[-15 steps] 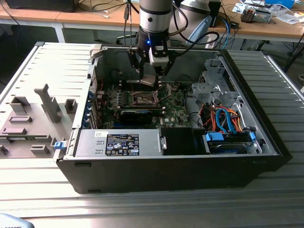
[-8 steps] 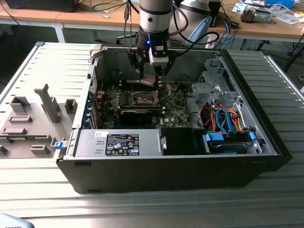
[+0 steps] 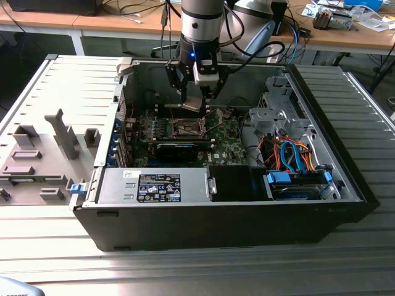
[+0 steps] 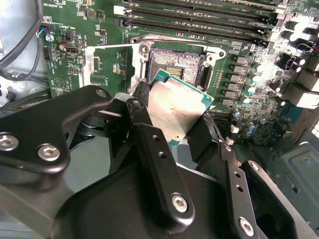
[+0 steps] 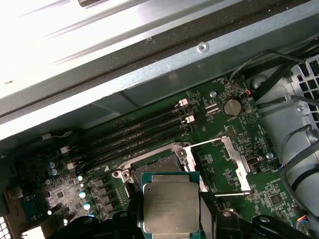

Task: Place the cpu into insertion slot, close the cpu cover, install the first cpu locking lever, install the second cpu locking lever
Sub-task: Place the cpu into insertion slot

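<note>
— So, the cpu (image 4: 177,102)?
— Square, silvery-grey top, green rim, hanging just above the slot (image 4: 175,63).
— And the arm (image 3: 201,24)?
— Upright, dipping into the case (image 3: 185,228); gripper (image 3: 195,100) clamped on the cpu's edges.

Print on the black label (image 3: 159,187) seems too small to read.

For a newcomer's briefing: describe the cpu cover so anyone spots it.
In the open computer case, on the green motherboard, find the square insertion slot beside the long memory slots. The cpu cover lies flipped open next to it: a thin silvery frame, board visible through its square window.
</note>
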You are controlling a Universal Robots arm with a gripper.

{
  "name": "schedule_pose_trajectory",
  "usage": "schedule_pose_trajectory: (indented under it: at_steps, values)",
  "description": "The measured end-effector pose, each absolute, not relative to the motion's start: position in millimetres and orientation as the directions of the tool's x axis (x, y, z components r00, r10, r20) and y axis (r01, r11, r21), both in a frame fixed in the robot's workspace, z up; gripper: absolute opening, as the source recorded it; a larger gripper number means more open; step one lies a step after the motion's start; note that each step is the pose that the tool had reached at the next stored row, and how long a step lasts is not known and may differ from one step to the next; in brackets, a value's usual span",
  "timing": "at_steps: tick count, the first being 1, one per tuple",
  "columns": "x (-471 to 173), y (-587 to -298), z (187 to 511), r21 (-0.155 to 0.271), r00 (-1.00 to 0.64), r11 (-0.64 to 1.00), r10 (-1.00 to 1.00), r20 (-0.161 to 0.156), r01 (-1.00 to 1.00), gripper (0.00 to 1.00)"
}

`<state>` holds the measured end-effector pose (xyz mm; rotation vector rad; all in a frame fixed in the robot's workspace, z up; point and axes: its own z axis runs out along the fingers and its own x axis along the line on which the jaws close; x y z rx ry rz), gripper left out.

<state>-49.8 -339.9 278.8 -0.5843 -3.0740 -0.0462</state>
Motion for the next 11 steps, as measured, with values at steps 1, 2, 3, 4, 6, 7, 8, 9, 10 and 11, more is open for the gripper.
schedule_pose_trajectory:
  at_steps: [1,2,3,4,6,7,8,9,10,11]
  values:
    - [-49.8,-339.9,278.8,0.027,-0.930,0.930,0.367,0.018,0.367,0.55]
    - [-49.8,-339.9,278.8,0.027,-0.930,0.930,0.367,0.018,0.368,0.55]
    - [-49.8,-339.9,278.8,0.027,-0.930,0.929,0.368,0.018,0.369,0.55]
    - [-49.8,-339.9,278.7,0.027,-0.929,0.929,0.369,0.018,0.369,0.55]
    - [-49.8,-339.9,278.7,0.027,-0.929,0.928,0.370,0.018,0.371,0.55]
    - [-49.8,-339.9,278.7,0.027,-0.929,0.928,0.371,0.018,0.371,0.55]
    - [-49.8,-339.9,278.7,0.027,-0.928,0.928,0.371,0.018,0.372,0.55]
    - [-49.8,-339.9,278.7,0.027,-0.928,0.928,0.372,0.018,0.372,0.55]
    - [-49.8,-339.9,278.7,0.027,-0.928,0.928,0.372,0.018,0.373,0.55]
    - [-49.8,-339.9,278.7,0.027,-0.928,0.927,0.373,0.018,0.373,0.55]
